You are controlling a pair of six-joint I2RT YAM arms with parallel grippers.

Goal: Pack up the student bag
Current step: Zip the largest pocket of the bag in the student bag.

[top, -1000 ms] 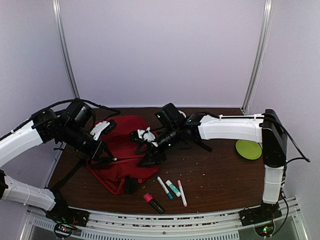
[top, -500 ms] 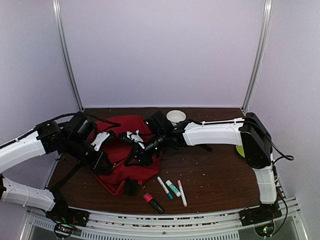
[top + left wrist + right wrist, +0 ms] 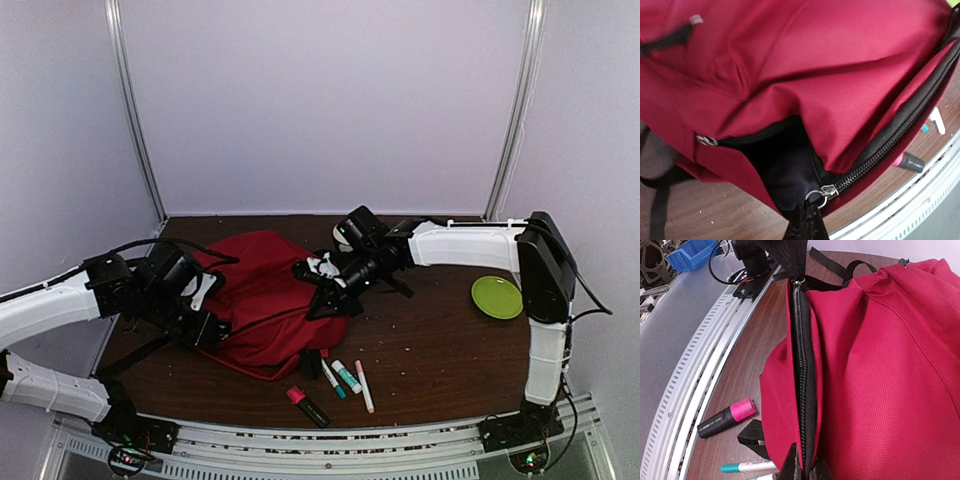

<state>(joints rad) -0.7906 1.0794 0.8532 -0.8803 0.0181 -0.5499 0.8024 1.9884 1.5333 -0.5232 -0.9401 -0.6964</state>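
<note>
The student bag [image 3: 262, 300] is a red fabric backpack lying left of centre and stretched between both grippers. My left gripper [image 3: 212, 330] is shut on the bag's edge at its zipper's metal pull ring [image 3: 816, 196], beside a gap showing dark lining [image 3: 785, 170]. My right gripper [image 3: 327, 303] is shut on the opposite end of the zipper edge [image 3: 804, 390]. In the right wrist view the black zipper runs straight from my right gripper [image 3: 807, 467] up to my left gripper [image 3: 799, 276]. In the left wrist view my left gripper [image 3: 807, 222] shows at the bottom.
Near the front edge lie a pink-capped black highlighter [image 3: 308, 405], a teal-tipped pen [image 3: 330, 378], a green-capped marker [image 3: 347, 376] and a pink-and-white pen [image 3: 364, 386]. A green plate [image 3: 497, 297] sits at the right. A black strap [image 3: 130, 355] trails off the bag's left side.
My right gripper has shut on the bag's zipper edge and drawn it to the right. The left arm has moved nearer, and the bag is now pulled taut between the two.
</note>
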